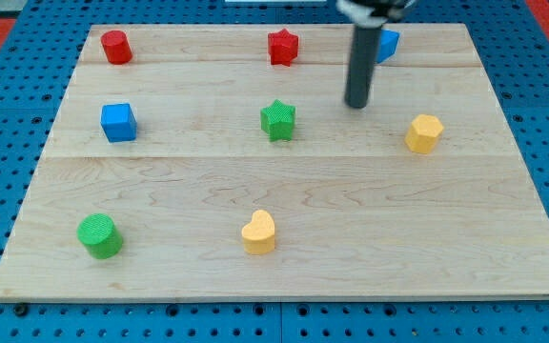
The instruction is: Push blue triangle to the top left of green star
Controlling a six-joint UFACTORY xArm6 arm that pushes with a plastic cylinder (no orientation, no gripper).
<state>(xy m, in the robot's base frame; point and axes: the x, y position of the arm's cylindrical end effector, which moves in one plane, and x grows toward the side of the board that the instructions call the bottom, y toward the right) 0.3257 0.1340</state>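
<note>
While the dark rod stands upright over the far right part of the wooden bench, my tip rests on the boards to the right of the green star and a little farther back than it, clearly apart from it. There is no claw on this arm, only the rod, so nothing is gripped or held.

The blue triangle lies just behind and to the right of the rod, near the far edge of the bench; the rod covers its left part, so its shape is only partly seen. It sits to the far right of the green star, well apart from it. My tip is nearer than the triangle, and whether the rod touches it I cannot tell.

Along the far edge there are also a red star, almost straight behind the green star, and a red cylinder at the far left. A blue cube sits at the left, level with the green star. A yellow hexagonal block lies at the right, near my tip. At the near side stand a green cylinder on the left and a yellow heart near the middle. No containers are on the bench; each block stands alone on the wood.
</note>
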